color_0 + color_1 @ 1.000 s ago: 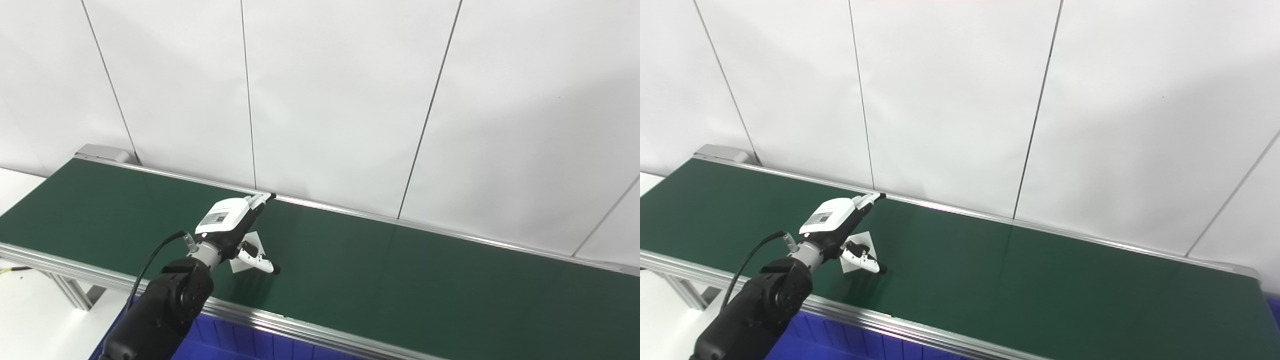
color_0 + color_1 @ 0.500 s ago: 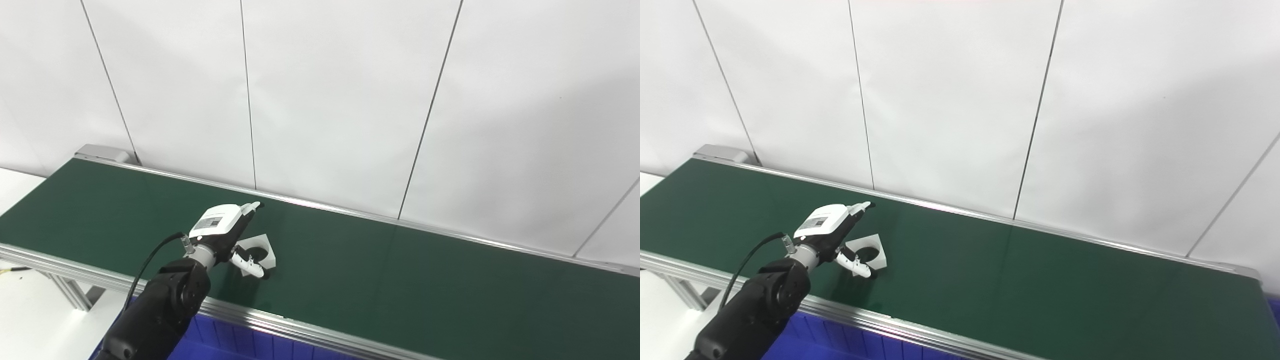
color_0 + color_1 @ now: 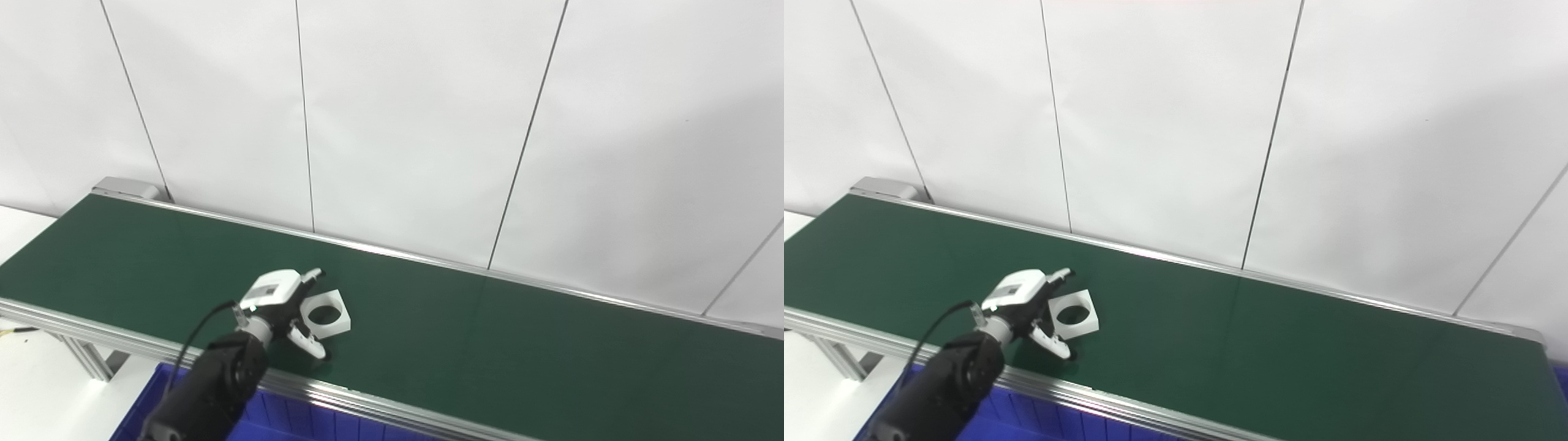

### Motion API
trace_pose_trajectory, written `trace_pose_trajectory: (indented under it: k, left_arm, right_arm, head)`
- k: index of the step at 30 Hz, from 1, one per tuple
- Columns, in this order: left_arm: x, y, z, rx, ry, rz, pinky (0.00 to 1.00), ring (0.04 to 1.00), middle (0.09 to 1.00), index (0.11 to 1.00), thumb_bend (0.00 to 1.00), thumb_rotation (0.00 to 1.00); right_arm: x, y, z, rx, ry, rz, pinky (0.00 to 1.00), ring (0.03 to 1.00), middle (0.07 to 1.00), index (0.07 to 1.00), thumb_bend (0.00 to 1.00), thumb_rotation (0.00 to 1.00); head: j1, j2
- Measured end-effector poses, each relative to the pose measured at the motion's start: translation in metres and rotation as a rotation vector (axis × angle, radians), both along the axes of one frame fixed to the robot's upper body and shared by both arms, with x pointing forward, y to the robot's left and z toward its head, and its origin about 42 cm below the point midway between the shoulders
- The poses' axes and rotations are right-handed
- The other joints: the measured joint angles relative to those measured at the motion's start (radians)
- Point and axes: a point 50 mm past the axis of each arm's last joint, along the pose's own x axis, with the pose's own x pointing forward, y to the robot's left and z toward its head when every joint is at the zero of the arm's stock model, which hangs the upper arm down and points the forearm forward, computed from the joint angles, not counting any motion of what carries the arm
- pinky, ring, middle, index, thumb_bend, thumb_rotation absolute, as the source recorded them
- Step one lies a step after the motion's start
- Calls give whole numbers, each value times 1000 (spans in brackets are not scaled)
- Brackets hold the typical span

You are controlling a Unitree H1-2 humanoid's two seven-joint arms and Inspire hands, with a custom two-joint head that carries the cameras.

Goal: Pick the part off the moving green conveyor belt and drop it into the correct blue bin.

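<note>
Low over the belt [image 3: 490, 331], left hand [image 3: 288, 306] spread wide beside the part [image 3: 327, 314]

On your right eye view, your left hand [image 3: 1034, 306] reaches over the green belt [image 3: 1249, 343] with its fingers [image 3: 1059, 274] spread apart and holding nothing, the thumb [image 3: 1053, 346] pointing toward the near rail [image 3: 1127, 404]. A white square block with a round hole [image 3: 1073, 314] lies flat on the belt between the upper fingers and the thumb, just beside the palm; you cannot tell whether any fingertip touches it. Below the thumb, past the near rail, a strip of the blue bin [image 3: 1029, 422] shows at the bottom edge, and behind the fingers stands a white panelled wall [image 3: 1176, 122].
</note>
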Motion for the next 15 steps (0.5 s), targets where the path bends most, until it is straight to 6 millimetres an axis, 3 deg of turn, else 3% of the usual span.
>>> trace_pose_trajectory:
  k: [7,10,14,15]
  left_arm:
    - [4,-19,-14,-52,-91,17,674,780,810,808,793,206]
    - [5,-23,-18,-93,-129,-3,633,729,763,766,777,144]
    - [8,-36,-24,-133,-179,-34,568,638,677,680,675,17]
    - [8,-39,-25,-134,-186,-50,530,607,653,590,594,30]
  right_arm:
    - [-3,0,2,1,-8,-1,666,763,802,859,967,236]
    - [-2,1,5,2,-19,1,661,760,802,860,960,230]
    - [-2,2,7,6,-23,2,667,763,802,857,962,237]
    - [-2,2,7,7,-23,1,665,761,801,856,962,238]
  head:
    - [-3,8]
    - [-3,9]
    - [-2,11]
    - [-3,12]
